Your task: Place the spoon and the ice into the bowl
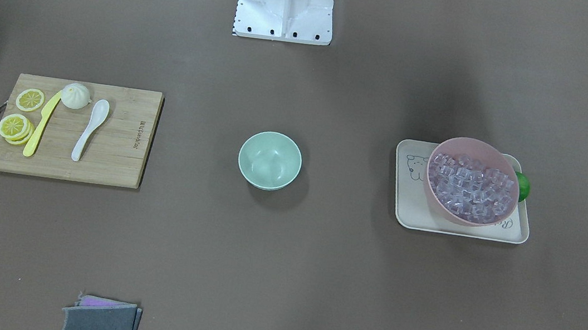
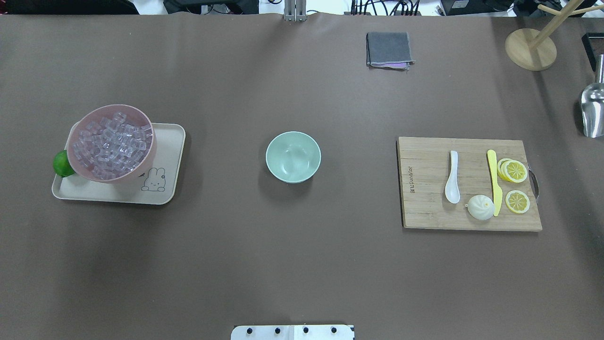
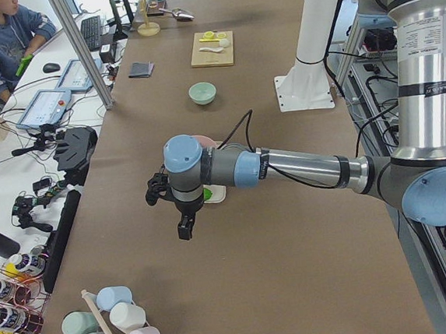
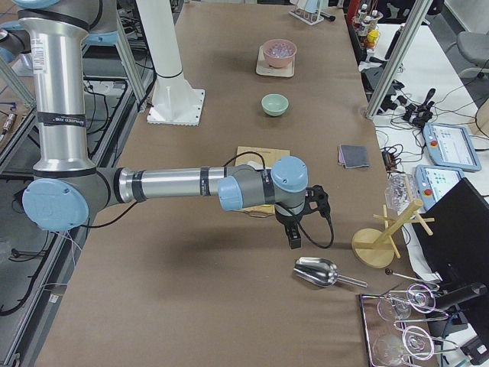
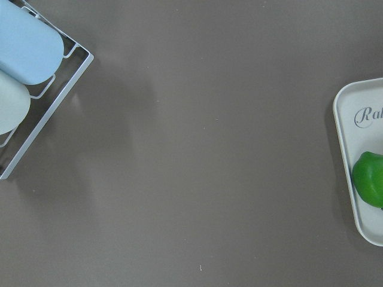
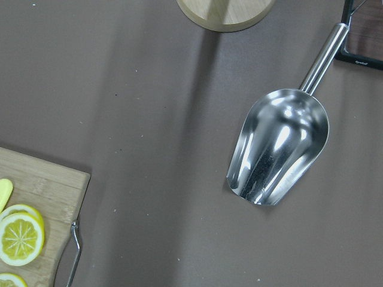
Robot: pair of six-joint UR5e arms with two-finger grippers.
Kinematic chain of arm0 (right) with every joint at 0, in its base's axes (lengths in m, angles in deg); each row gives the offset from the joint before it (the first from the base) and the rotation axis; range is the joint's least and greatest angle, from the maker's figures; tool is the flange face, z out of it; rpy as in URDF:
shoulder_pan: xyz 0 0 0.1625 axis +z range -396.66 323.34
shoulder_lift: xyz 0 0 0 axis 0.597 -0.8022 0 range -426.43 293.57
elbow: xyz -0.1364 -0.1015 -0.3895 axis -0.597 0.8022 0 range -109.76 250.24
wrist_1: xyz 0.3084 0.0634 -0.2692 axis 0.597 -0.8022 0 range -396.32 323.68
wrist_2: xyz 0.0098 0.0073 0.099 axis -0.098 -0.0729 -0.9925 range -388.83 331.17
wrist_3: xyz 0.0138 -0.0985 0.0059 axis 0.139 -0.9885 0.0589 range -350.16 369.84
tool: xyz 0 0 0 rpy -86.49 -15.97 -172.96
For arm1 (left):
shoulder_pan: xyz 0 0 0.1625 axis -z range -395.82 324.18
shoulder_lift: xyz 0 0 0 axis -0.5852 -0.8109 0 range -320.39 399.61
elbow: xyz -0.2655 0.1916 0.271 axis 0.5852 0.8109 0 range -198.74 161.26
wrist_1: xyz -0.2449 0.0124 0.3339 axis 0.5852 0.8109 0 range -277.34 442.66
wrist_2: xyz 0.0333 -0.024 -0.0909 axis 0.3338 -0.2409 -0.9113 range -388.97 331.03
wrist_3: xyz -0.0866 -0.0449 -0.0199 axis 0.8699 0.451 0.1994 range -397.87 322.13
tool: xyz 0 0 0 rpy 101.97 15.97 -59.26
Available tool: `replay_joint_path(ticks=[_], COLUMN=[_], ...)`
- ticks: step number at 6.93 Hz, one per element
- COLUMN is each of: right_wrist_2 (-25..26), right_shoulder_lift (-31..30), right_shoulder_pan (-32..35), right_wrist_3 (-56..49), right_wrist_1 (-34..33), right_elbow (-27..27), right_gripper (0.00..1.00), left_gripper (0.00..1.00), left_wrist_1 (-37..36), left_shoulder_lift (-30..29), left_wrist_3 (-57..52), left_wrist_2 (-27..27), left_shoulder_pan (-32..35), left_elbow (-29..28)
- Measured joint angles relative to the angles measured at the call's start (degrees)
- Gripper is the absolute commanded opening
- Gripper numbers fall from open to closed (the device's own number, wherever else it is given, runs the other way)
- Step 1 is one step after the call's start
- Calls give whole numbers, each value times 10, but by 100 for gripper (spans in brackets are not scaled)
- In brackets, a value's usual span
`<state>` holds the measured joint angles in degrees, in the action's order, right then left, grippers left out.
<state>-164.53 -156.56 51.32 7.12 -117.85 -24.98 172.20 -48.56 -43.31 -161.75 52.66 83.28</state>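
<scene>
The white spoon (image 1: pixel 89 131) lies on a wooden cutting board (image 1: pixel 115 160), also seen from overhead (image 2: pixel 452 178). The mint-green bowl (image 1: pixel 270 160) stands empty at the table's middle (image 2: pixel 293 157). Clear ice cubes (image 1: pixel 468 186) fill a pink bowl (image 2: pixel 113 107) on a cream tray (image 2: pixel 160 141). My left gripper (image 3: pixel 185 230) hangs over bare table beyond the tray's end. My right gripper (image 4: pixel 294 237) hangs beyond the board, near a metal scoop (image 4: pixel 317 271). Both grippers show only in the side views, so I cannot tell whether they are open or shut.
A yellow knife (image 1: pixel 41 125), lemon slices (image 1: pixel 15 126) and a white bun (image 1: pixel 76 95) share the board. A lime (image 1: pixel 522 186) sits on the tray behind the pink bowl. A grey cloth (image 2: pixel 388 49), a wooden stand (image 2: pixel 531 49) and a cup rack (image 5: pixel 24 72) sit at the edges.
</scene>
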Motion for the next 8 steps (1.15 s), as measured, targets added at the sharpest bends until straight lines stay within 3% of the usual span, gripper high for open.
replay_joint_path(ticks=[4, 8], right_wrist_2=[-5, -5], right_shoulder_lift=[-3, 4], right_shoulder_pan=[-2, -25], right_wrist_3=[0, 36], right_wrist_1=[24, 41], right_elbow=[1, -2], right_gripper=[100, 100], left_gripper=[98, 98], left_wrist_1=[36, 38], left_shoulder_lift=[-10, -74], left_wrist_3=[49, 332], left_wrist_2=[-13, -25], left_shoulder_pan=[-19, -135], left_elbow=[4, 28])
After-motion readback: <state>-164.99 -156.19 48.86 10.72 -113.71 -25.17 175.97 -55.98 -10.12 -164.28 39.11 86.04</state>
